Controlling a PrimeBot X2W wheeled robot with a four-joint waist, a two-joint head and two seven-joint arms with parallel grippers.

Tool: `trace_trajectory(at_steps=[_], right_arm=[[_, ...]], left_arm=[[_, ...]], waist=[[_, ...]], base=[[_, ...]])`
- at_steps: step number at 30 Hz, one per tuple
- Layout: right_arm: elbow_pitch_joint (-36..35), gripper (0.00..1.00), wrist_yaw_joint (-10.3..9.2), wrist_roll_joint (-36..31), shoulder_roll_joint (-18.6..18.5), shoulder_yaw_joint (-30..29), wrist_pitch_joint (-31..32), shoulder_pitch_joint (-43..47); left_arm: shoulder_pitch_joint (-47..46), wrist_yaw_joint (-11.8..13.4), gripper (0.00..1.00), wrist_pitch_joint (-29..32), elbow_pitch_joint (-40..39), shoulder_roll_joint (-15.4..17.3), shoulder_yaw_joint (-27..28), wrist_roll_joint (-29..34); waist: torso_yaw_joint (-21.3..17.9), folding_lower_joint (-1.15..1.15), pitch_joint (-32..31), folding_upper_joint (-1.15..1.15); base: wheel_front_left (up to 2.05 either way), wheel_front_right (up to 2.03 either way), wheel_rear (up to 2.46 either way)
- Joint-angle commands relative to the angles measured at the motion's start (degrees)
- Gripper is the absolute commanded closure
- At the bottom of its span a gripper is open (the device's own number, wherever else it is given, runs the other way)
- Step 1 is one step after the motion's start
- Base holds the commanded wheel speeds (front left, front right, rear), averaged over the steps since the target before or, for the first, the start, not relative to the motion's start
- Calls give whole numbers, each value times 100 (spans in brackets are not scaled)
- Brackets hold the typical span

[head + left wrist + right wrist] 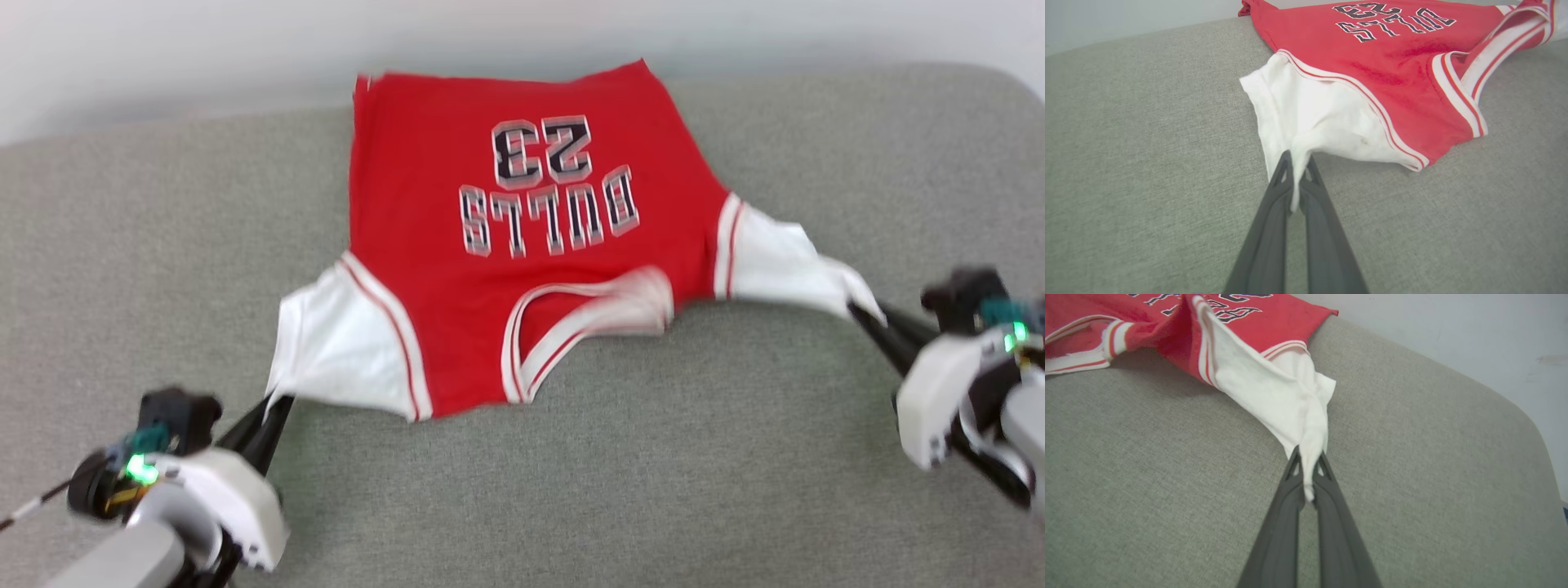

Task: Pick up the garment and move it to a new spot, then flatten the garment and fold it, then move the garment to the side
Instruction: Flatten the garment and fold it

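Dark-fingered left claw [273, 406] at 8 o'clock, right claw [859, 310] at 3, each clamp an end of the red, white-sleeved jersey garment [522, 245] — centred, print-up, on grey fabric surface [653, 490]; flattening step, likely needing even outward tugs.

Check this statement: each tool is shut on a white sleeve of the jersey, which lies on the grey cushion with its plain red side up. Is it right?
Wrong in one respect: the jersey lies printed side up; the head view shows its BULLS 23 lettering. The rest holds: left tool and right tool are each shut on a white sleeve, jersey on the grey cushion.
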Motion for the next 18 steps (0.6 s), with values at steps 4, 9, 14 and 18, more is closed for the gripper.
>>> trace_trajectory(at_steps=[4,9,14,18], right_arm=[[-64,100,-4,42,-247,-83,-87,721],[-327,100,-5,14,-469,-274,-98,1533],[-761,100,-5,40,-699,-558,59,2327],[-1073,100,-6,-1,-905,-836,262,2904]], left_arm=[[655,153,100,-65,-163,182,50,-217],[1405,359,100,-105,-427,413,168,-444],[2092,588,100,-133,-755,601,268,-590],[2508,748,100,-143,-963,686,347,-592]], waist=[[-3,1,-392,0],[-57,1,-657,0],[-98,1,-784,0],[-85,1,-813,0]], base=[[0,0,0],[0,0,0],[0,0,0],[0,0,0]])
